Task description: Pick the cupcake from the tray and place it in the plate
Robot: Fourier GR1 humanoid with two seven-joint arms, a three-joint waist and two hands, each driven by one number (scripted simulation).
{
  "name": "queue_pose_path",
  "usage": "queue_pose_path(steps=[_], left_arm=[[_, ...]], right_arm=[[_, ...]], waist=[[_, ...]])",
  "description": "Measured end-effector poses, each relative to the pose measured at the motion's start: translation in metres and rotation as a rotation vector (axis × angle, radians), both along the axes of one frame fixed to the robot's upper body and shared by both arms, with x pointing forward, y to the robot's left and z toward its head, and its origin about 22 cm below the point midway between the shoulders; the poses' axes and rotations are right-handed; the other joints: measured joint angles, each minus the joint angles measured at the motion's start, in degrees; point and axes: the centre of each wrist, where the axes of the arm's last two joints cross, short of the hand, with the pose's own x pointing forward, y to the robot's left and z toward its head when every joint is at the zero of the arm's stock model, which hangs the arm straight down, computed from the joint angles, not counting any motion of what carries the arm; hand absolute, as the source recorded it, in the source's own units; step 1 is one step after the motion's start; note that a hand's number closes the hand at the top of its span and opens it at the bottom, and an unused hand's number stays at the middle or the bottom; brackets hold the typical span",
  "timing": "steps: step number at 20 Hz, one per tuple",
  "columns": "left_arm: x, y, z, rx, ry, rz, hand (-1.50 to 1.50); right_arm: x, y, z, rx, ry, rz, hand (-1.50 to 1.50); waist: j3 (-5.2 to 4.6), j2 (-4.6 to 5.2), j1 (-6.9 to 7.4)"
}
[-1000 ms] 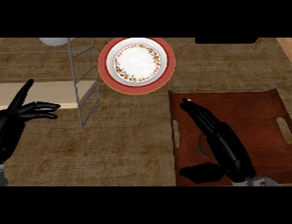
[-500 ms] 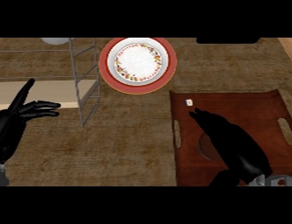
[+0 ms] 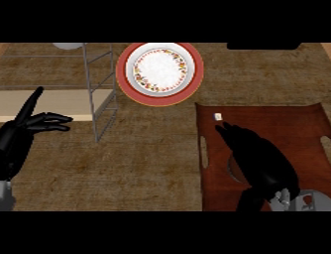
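Cupcake is what I am after, and I cannot see it outright: my right hand lies over the middle of the brown tray, and only a pale curved edge shows under its left side, which may be the cupcake's wrapper. A small white speck sits on the tray just beyond my fingertips, too small to name. Whether the fingers are curled round anything I cannot tell, since the back of the hand hides them.

Relative to the tray, the red-rimmed plate with its white speckled centre lies beyond the far left corner, a little apart and bare. My left hand rests well to the tray's left, near the wire rack, fingers apart and holding nothing.

By my judgement the task is at the grasp: nothing has reached the plate, so the lift, the carry to the plate and the release are all left.
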Motion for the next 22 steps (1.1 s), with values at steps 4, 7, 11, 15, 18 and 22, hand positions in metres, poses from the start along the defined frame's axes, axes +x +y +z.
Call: queue_pose_path(steps=[4, 7, 11, 15, 18, 22], left_arm=[[0.001, 0.000, 0.002, 0.000, 0.009, -0.009, 0.00], [0.001, 0.001, 0.000, -0.005, -0.001, -0.010, 0.00], [0.002, -0.001, 0.003, -0.006, 0.013, -0.008, 0.00], [0.003, -0.001, 0.004, -0.003, 0.017, -0.007, 0.00], [0.004, 0.000, 0.003, -0.004, 0.016, -0.009, 0.00], [0.005, 0.002, 0.004, 0.002, 0.017, -0.026, 0.00]], right_arm=[[0.007, -0.002, -0.004, -0.057, 0.015, -0.028, -1.50], [0.011, -0.009, -0.014, -0.095, 0.039, -0.059, -1.50], [0.016, -0.009, -0.027, -0.118, 0.065, -0.083, -1.50], [0.018, -0.012, -0.037, -0.129, 0.100, -0.086, -1.50], [0.020, -0.016, -0.047, -0.138, 0.127, -0.087, -1.50], [0.022, -0.021, -0.062, -0.161, 0.155, -0.105, -1.50]], waist=[[-0.07, 0.10, 0.12], [0.01, 0.10, 0.11], [-0.06, 0.19, 0.31], [-0.07, 0.23, 0.31], [-0.01, 0.21, 0.32], [-0.04, 0.29, 0.37]])
